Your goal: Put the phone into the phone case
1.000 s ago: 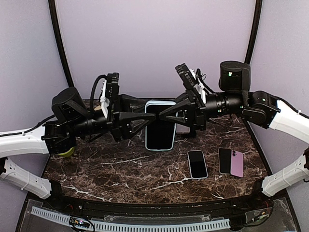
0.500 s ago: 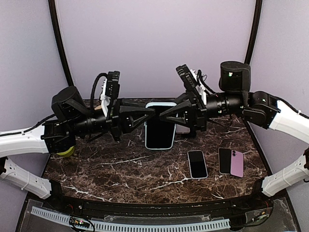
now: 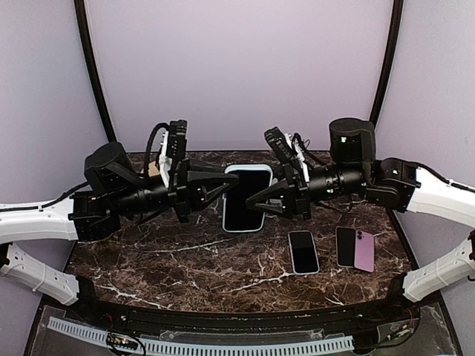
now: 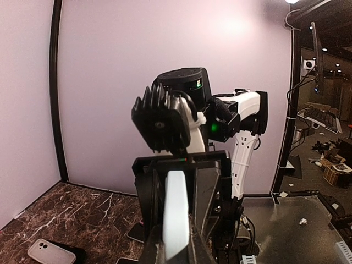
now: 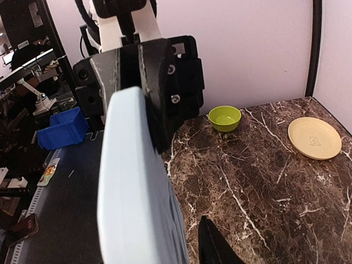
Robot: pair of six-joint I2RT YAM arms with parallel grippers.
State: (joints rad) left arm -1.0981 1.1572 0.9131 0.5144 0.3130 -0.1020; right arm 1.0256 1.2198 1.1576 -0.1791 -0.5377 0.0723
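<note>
Looks late in the seating step. Holding phone (image 3: 246,202), already framed by pale case (image 5: 135,181), upright above table (image 3: 185,256). Clamped on case's left edge with left gripper (image 3: 224,188); at right edge with right gripper (image 3: 252,202), now loosened. Next, probably: checking corners seated, then lowering flat without slip

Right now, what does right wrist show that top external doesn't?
Right wrist only: a green bowl on the marble table and a blue bin beyond the table's edge.

Top external only: a black-screened phone and a pink phone lying flat on the table near the right arm.

Both: the table and the light blue phone case, held off the table by the left gripper. The case is edge-on to the wrist camera and screen-side to the top camera.
</note>
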